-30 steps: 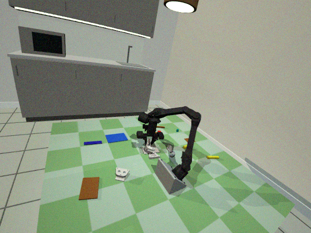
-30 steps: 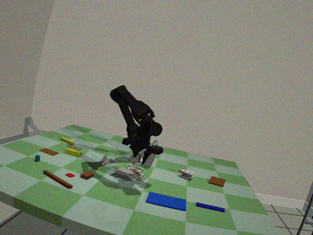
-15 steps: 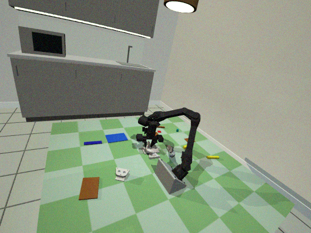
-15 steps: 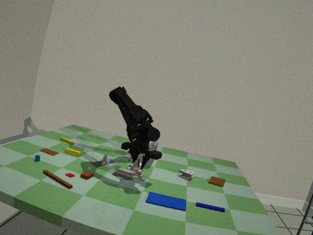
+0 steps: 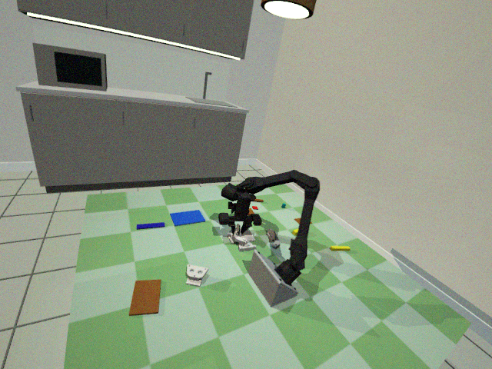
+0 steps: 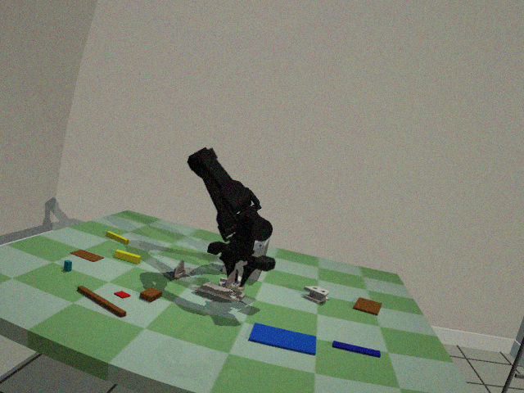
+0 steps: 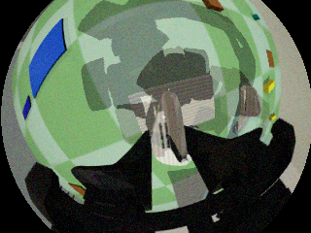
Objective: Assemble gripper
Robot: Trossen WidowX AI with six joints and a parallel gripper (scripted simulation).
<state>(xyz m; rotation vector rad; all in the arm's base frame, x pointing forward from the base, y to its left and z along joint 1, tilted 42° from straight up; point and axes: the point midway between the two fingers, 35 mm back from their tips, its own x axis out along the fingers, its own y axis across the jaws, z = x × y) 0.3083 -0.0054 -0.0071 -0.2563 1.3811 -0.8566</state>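
Observation:
My gripper (image 5: 241, 231) (image 6: 237, 277) (image 7: 163, 131) points down and is shut on a pale grey jaw (image 7: 171, 114). The held jaw stands up between the fingertips, low over the gripper base (image 6: 211, 291) (image 7: 201, 111). Whether it touches the base or a pin cannot be told; the fingers and the jaw hide that part. The other jaw (image 5: 273, 237) (image 6: 180, 269) (image 7: 250, 101) lies on the mat to one side of the base. The white housing plate (image 5: 197, 271) (image 6: 317, 292), with two round holes, lies apart on the mat.
A grey wedge (image 5: 267, 277) stands at the arm's foot. A blue plate (image 5: 187, 217) (image 6: 282, 337) and a dark blue bar (image 5: 150, 225) (image 6: 356, 349) lie on the checkered mat. Brown plates (image 5: 145, 297) (image 6: 367, 306), a brown block (image 6: 151, 294), a brown bar (image 6: 101, 300) and yellow bars (image 6: 127, 256) lie around.

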